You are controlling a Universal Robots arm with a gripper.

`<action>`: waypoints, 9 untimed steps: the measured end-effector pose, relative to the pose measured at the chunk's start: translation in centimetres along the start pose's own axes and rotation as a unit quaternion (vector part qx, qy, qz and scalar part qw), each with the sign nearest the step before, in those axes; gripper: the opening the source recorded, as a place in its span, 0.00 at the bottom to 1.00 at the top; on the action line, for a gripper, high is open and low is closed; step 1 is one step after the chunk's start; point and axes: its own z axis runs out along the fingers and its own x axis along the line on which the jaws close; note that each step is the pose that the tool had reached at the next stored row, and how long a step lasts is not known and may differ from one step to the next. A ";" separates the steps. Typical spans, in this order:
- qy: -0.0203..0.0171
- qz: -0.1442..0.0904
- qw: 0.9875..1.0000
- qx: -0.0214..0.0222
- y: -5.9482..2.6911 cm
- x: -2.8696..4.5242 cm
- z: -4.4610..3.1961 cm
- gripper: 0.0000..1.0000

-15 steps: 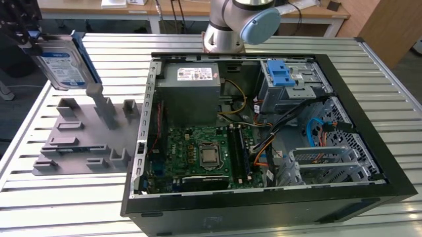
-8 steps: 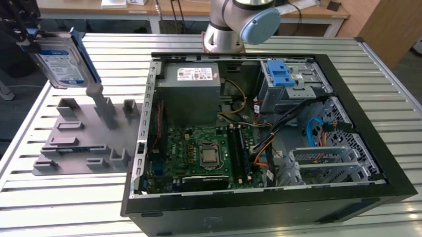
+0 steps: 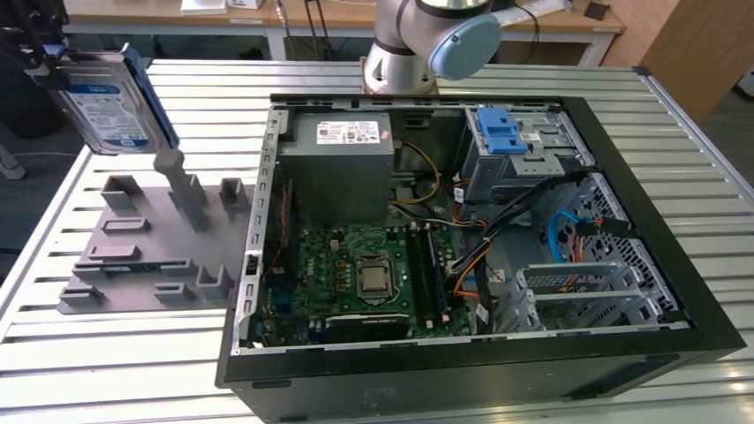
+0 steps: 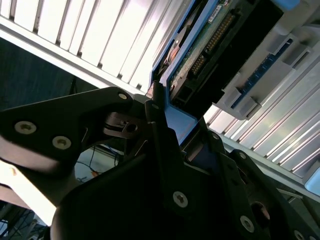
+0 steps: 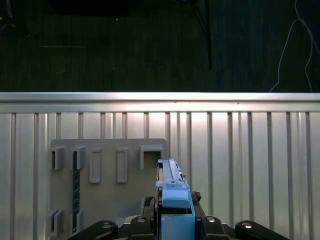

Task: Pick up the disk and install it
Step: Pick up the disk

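Fingers (image 4: 161,135) of the gripper (image 3: 48,62) are clamped on the disk (image 3: 109,104), held upright at the upper left of the exterior view, above the grey fixture (image 3: 141,256) on the table (image 3: 659,115), apart from the computer case (image 3: 659,344).

An open black computer case (image 3: 471,367) sits on the striped metal tabletop (image 3: 695,150). Inside is a green board (image 3: 324,265). A grey holder (image 3: 130,269) lies beside the case.
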 end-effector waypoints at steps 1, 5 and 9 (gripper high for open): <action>0.000 0.000 1.000 0.000 0.00 -0.01 -0.08 0.36; 0.000 0.000 1.000 0.000 0.01 -0.03 -0.38 0.36; 0.000 0.000 1.000 0.000 0.01 -0.03 -0.40 0.36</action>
